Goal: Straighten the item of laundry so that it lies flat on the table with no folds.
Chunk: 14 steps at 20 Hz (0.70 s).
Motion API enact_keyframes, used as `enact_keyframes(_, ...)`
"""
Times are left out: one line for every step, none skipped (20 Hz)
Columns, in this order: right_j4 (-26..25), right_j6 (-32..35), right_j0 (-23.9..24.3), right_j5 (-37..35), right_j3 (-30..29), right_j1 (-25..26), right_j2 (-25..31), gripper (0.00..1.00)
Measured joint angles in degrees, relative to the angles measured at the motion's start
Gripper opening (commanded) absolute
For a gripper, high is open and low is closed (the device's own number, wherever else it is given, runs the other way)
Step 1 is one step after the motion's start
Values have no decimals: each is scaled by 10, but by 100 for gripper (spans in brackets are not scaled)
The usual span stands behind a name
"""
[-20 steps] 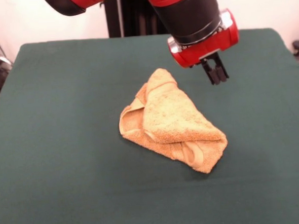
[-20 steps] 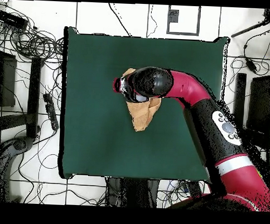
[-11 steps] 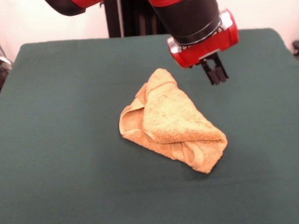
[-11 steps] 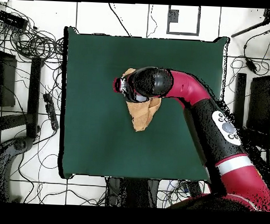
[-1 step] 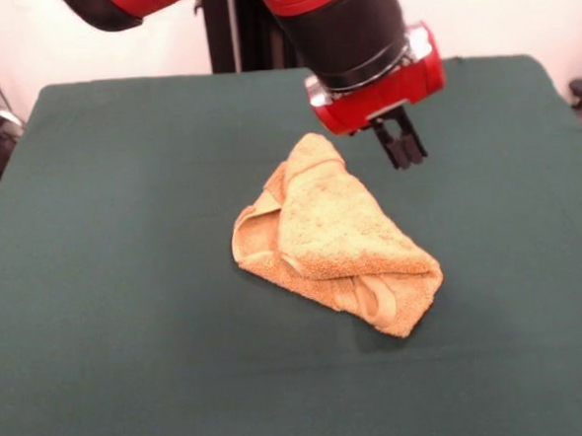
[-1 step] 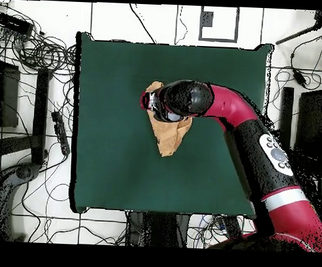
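Towel [image 5: 334, 240], soft and limp, lies bunched in folds mid-table [image 5: 129, 317], likely best pinched at its loose far corner, just beside the hovering gripper [image 5: 400, 150], fingers pressed together, empty.

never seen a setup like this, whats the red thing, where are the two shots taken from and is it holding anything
The red thing is a robot arm ending in a small black pincer. One picture is taken from across the table, facing the robot; the other looks straight down from above, where the arm reaches in from the lower right. On the green table lies one crumpled orange towel, folded over itself. The pincer hangs in the air just beside the towel's far end, fingers together, holding nothing. The towel is not yet flat.
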<state>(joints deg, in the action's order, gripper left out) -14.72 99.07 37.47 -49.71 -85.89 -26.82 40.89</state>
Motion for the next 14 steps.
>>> enact_keyframes(0,0,3,0,0,0,0,0)
enact_keyframes(0,0,10,0,1,1,0,0)
enact_keyframes(0,0,13,0,2,2,0,0)
enact_keyframes(0,0,15,0,3,3,0,0)
enact_keyframes(0,0,17,0,5,5,0,0)
enact_keyframes(1,0,19,0,6,7,0,0)
enact_keyframes(2,0,22,0,8,10,0,0)
enact_keyframes(2,0,25,0,10,14,0,0)
enact_keyframes(3,0,35,0,11,23,0,100)
enact_keyframes(3,0,35,0,11,23,0,100)
enact_keyframes(3,0,36,0,11,24,0,100)
enact_keyframes(3,0,37,0,11,24,0,100)
enact_keyframes(3,0,39,0,11,26,0,100)
enact_keyframes(3,0,41,0,11,28,0,100)
